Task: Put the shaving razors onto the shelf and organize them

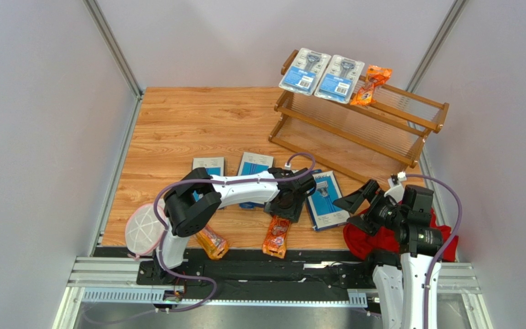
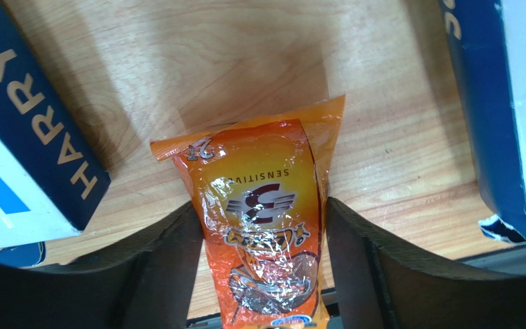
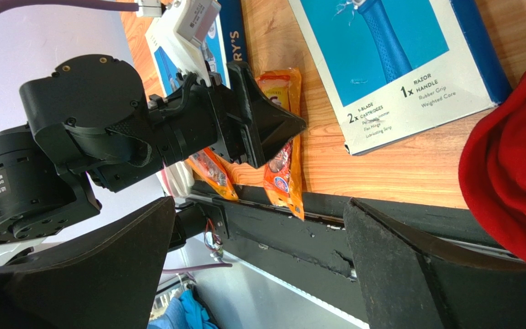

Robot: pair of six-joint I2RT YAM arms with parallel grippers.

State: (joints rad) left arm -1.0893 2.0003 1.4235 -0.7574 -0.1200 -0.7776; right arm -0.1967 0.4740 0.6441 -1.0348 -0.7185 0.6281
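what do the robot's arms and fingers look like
The left arm and right arm both have white links and chunky black joints, and each carries a looping lilac cable. The fingers are matte black and wedge-shaped, with flat inner faces.

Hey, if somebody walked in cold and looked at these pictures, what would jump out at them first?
Probably the bright orange razor bag front and centre, lying between the fingers of the left tool. Next, the wooden shelf at the far right, with two blister packs and another orange bag on its top tier. The red cloth at the near right also stands out.
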